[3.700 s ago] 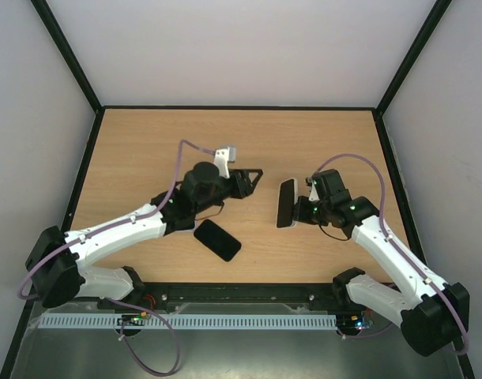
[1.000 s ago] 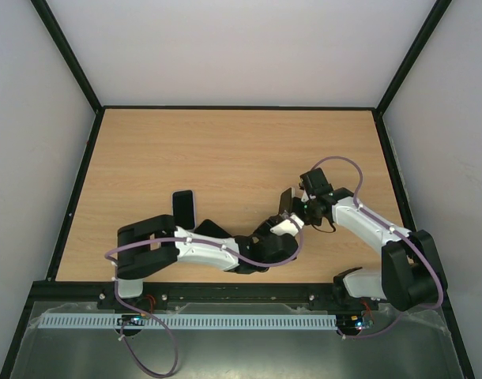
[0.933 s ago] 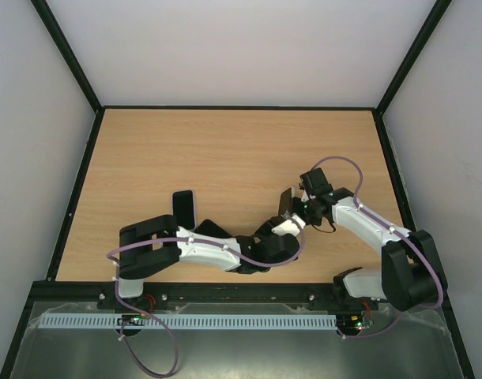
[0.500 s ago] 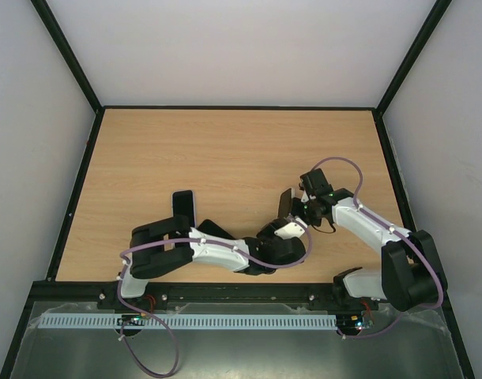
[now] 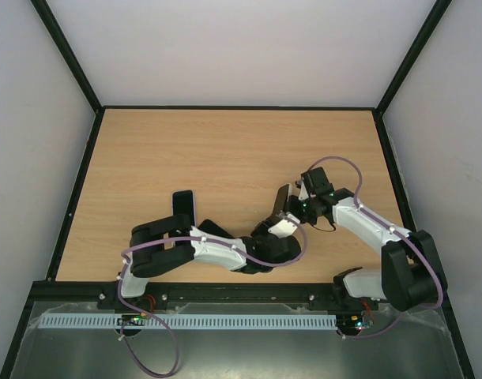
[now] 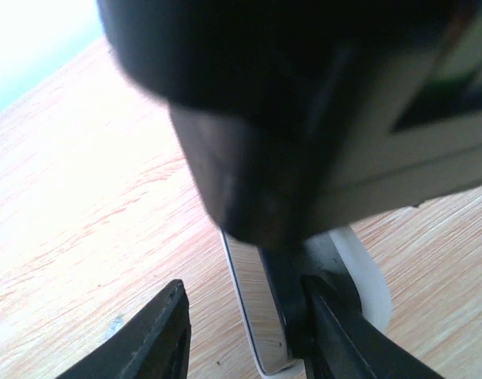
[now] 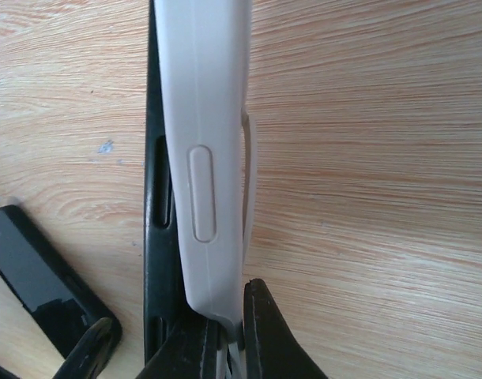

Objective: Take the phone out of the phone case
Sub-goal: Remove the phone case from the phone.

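Top view: the phone (image 5: pixel 283 198) stands on its long edge just right of the desk's (image 5: pixel 225 150) middle. It sits between the left gripper (image 5: pixel 273 215) and the right gripper (image 5: pixel 299 203). From here it reads as one dark sliver, so progress cannot be judged. A spare black phone (image 5: pixel 183 207) lies toward the left edge.

Left wrist view: it is blurred, but the left gripper (image 6: pixel 241 339) has its jaws spread either side of the upright pair. One finger stands clear of the phone case (image 6: pixel 253 320); the black phone (image 6: pixel 282 288) is against the other.

Right wrist view: the right gripper (image 7: pixel 229 343) is pressed together on the end rim of the phone case (image 7: pixel 205 142). Only here does the phone's edge (image 7: pixel 154 205) show alongside the case's side wall, with a thin pale lip peeled off the far side. The phone looks partly freed; pulling the two fully apart is left to do.
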`<action>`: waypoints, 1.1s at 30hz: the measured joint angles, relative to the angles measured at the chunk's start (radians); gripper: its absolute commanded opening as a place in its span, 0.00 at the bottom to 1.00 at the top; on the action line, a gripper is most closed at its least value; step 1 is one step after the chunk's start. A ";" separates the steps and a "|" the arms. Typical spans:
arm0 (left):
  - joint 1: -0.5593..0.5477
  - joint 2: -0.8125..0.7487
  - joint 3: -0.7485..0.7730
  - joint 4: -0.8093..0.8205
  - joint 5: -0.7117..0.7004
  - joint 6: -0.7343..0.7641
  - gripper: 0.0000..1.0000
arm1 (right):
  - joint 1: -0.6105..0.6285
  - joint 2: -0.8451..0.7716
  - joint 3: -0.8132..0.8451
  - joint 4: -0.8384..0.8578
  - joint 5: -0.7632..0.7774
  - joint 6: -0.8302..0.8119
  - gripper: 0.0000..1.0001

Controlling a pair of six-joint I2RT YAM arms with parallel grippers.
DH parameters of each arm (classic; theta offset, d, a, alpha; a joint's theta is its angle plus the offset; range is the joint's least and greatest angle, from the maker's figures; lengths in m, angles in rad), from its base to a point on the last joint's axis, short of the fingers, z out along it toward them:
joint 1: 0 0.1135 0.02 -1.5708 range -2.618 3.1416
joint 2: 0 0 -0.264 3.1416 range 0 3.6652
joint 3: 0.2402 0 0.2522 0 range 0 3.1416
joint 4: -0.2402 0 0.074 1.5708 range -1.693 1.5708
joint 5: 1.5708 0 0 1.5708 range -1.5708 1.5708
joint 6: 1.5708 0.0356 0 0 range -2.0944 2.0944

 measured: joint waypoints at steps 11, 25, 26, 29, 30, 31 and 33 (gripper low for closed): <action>0.000 -0.051 -0.080 0.080 -0.025 0.018 0.06 | 0.000 -0.005 0.000 0.038 -0.083 0.002 0.02; 0.008 -0.158 -0.160 0.088 -0.004 -0.002 0.02 | 0.023 -0.024 0.011 0.043 -0.098 -0.011 0.02; 0.009 -0.166 -0.163 0.085 0.000 -0.007 0.02 | 0.025 -0.031 0.011 0.043 -0.096 -0.013 0.02; 0.014 -0.203 -0.174 0.076 0.015 -0.021 0.02 | 0.032 -0.054 0.014 0.042 -0.088 -0.018 0.02; 0.016 -0.213 -0.175 0.071 0.019 -0.024 0.02 | 0.034 -0.061 0.017 0.042 -0.085 -0.018 0.02; 0.018 -0.226 -0.179 0.067 0.023 -0.029 0.02 | 0.037 -0.068 0.021 0.041 -0.081 -0.019 0.02; 0.019 -0.257 -0.185 0.046 -0.001 -0.037 0.02 | 0.037 -0.076 0.025 0.026 -0.008 -0.032 0.02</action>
